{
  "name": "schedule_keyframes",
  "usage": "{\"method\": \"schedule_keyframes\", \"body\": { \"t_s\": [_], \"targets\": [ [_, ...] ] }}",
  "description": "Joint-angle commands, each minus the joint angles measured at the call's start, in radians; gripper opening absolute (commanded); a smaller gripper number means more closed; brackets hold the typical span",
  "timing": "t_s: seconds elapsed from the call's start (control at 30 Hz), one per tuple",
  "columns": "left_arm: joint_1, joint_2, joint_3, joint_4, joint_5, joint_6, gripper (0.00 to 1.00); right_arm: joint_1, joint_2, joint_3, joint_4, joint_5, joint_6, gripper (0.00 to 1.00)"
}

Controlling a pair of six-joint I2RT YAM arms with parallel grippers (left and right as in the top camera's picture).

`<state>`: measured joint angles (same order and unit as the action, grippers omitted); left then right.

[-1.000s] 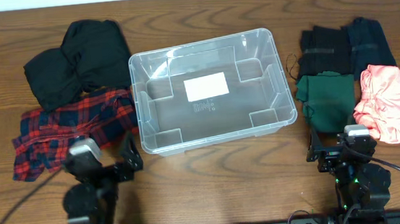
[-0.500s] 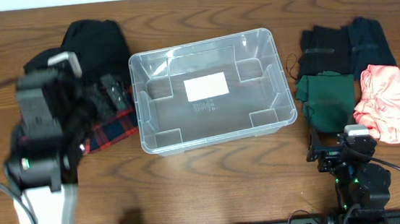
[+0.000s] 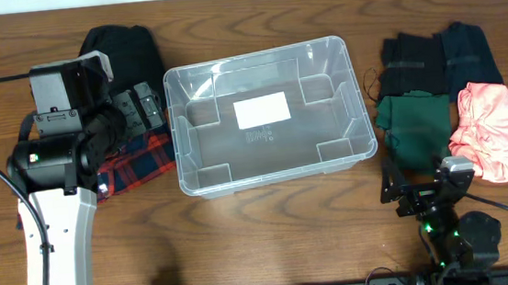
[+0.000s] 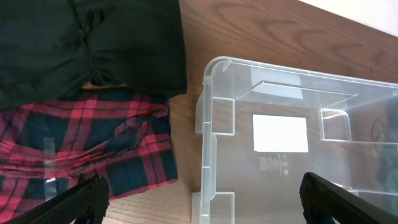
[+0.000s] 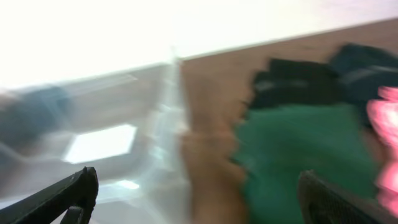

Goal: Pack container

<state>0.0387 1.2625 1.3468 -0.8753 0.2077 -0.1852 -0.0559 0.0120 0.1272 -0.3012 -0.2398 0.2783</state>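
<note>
The clear plastic container (image 3: pixel 265 114) with a white label on its bottom stands empty at the table's middle; it also shows in the left wrist view (image 4: pixel 298 134) and, blurred, in the right wrist view (image 5: pixel 124 149). My left gripper (image 3: pixel 139 108) is open and empty, raised over the red plaid shirt (image 3: pixel 135 157) beside the container's left wall. The plaid shirt (image 4: pixel 87 146) and a black garment (image 4: pixel 93 43) lie below it. My right gripper (image 3: pixel 396 188) is open and empty, low at the front right, near the green garment (image 3: pixel 414 124).
Right of the container lie a black garment (image 3: pixel 413 64), a dark navy garment (image 3: pixel 469 54) and a pink garment (image 3: pixel 493 131). A black garment (image 3: pixel 121 48) lies at the back left. Bare wood runs along the front.
My left arm rose from the table's front edge and swung out over the plaid shirt. My right arm has started to move; its wrist view is blurred.
</note>
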Motion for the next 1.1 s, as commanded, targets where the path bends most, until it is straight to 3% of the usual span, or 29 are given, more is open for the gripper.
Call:
{"method": "schedule_keyframes", "body": {
  "t_s": [0.0,0.13,0.27,0.73,0.97,1.07],
  "targets": [
    [0.004,0.005,0.018,-0.003,0.009,0.013,0.98,-0.003,-0.002,0.002,0.057,-0.190,0.117,0.99],
    [0.004,0.005,0.018,-0.003,0.009,0.013,0.98,-0.003,0.066,0.090,0.060,-0.217,0.155,0.99],
    [0.004,0.005,0.018,-0.003,0.009,0.013,0.98,-0.003,0.254,0.282,-0.016,-0.217,0.118,0.99],
    [0.004,0.005,0.018,-0.003,0.009,0.013,0.98,-0.019,1.236,1.187,-0.612,-0.134,-0.247,0.99],
    [0.004,0.005,0.018,-0.003,0.009,0.013,0.98,-0.186,1.488,1.282,-0.681,-0.148,-0.230,0.99],
    [0.004,0.005,0.018,-0.003,0.009,0.013,0.98,-0.309,1.583,1.282,-0.699,-0.251,-0.235,0.99]
  ]
}}
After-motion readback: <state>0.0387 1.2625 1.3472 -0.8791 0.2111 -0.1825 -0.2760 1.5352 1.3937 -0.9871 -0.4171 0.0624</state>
